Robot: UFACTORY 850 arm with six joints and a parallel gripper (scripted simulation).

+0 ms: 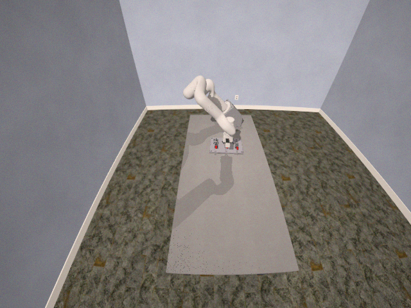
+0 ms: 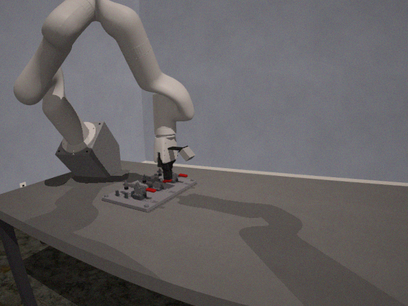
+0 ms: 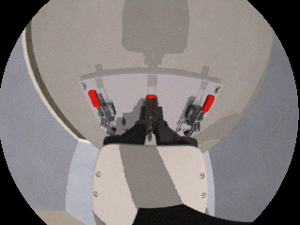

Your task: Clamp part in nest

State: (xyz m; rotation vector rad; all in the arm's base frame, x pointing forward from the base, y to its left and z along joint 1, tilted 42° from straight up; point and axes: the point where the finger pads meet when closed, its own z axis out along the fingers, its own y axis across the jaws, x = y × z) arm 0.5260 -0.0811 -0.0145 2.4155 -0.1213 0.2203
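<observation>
The grey fixture plate [image 1: 221, 151] [image 2: 158, 199] [image 3: 174, 89] carries three clamps with red handles. The left handle [image 1: 216, 146] [image 3: 94, 98] and right handle [image 1: 237, 147] [image 3: 208, 103] point outward from the arm's base. The middle handle [image 2: 167, 180] [image 3: 151, 97] is partly hidden by my fingers. My gripper [image 2: 167, 178] [image 3: 151, 105] points down over the middle clamp, shut, its tips at or very near that handle; contact cannot be told. Nothing shows between the fingers. No part can be made out; the middle nest is mostly hidden by my gripper. Whether any clamp is locked cannot be told.
The fixture stands on the long grey table [image 1: 252, 212] [image 2: 230, 263] in front of the arm's base [image 2: 95, 158]. The two outer clamps stand on either side of my fingers. The wrist camera [image 2: 187, 153] sticks out from my gripper, above the plate.
</observation>
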